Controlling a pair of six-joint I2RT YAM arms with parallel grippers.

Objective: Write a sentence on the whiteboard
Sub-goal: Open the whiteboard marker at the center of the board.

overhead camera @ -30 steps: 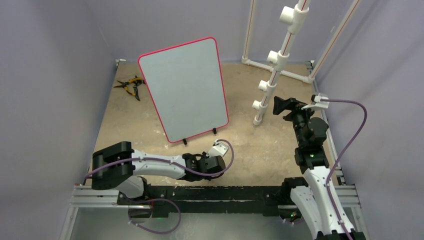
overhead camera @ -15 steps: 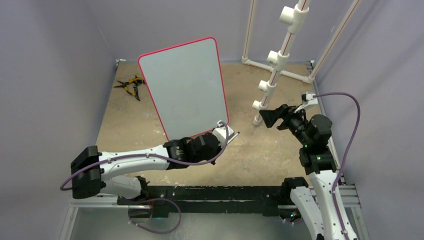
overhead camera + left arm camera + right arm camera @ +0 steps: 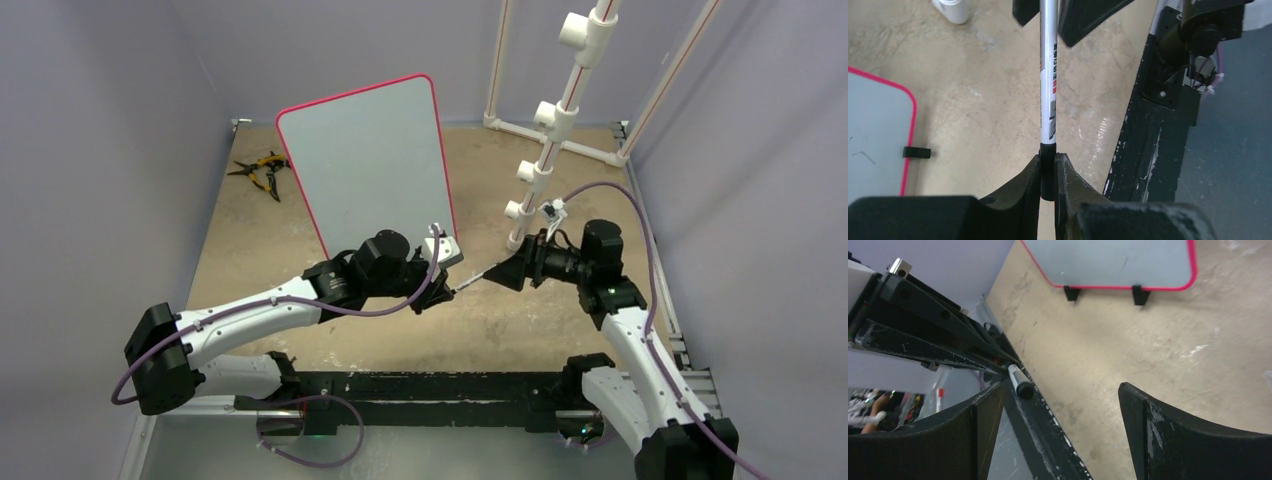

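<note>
Pink-rimmed whiteboard [image 3: 370, 170]: is standing upright on its small black feet toward the back middle of the tan table [image 3: 520, 320], its face turning toward the arms.
Left gripper [image 3: 1048, 160]: is pinching shut on the black end of a marker [image 3: 1049, 90], whose white barrel is pointing straight away from it.
Right gripper [image 3: 1060, 392]: is standing wide open, gripping nothing; the marker's far end is sitting between its fingers, close to one of them (whether it is touching that finger cannot be told).
Board against left gripper: the lower right corner of the board is lying just behind and to the left of the closed fingers, near but apart.
Board against right gripper: the board is lying off to the left and farther back, clear of the open fingers.
Hand-off line: the two grippers are facing each other in front of the board, the marker bridging them above the table.
Elsewhere: yellow-handled pliers [image 3: 262, 172] are lying left of the board; a white pipe frame [image 3: 560, 110] is rising to its right.
</note>
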